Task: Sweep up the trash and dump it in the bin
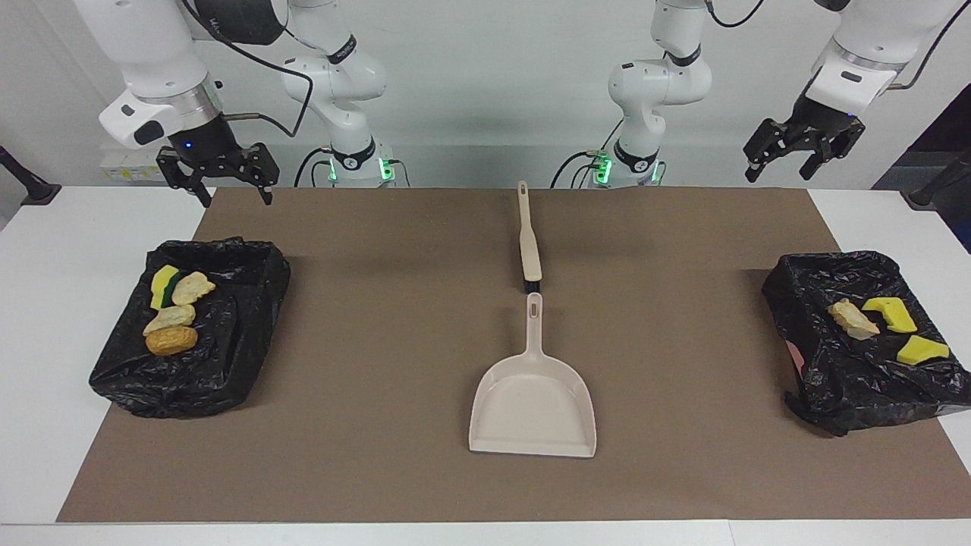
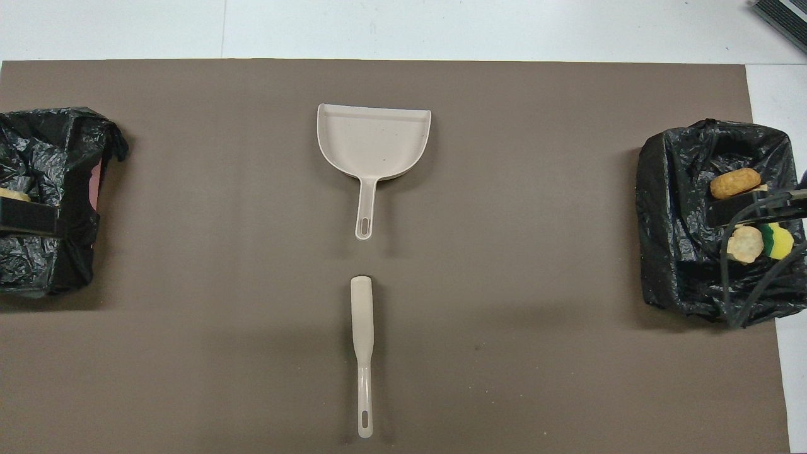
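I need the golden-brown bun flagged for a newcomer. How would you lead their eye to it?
Start at the black-bagged bin at the right arm's end of the brown mat. Four scraps lie in a row inside it, and the golden-brown bun is the one farthest from the robots. It is rounded and darker than the pale bread chunks and the yellow-and-green sponge beside it.

Sponge wedges [image 1: 903,330], bread chunks [image 1: 180,302] and a golden bun [image 1: 171,340] in two black-lined bins [image 1: 227,364].

A brown mat [image 1: 379,341] covers the white table [image 1: 45,303]; at ctr, a beige dustpan [image 1: 533,402] lies flat, its handle pointing twd a beige brush [image 1: 528,239] just beside it, not touching.
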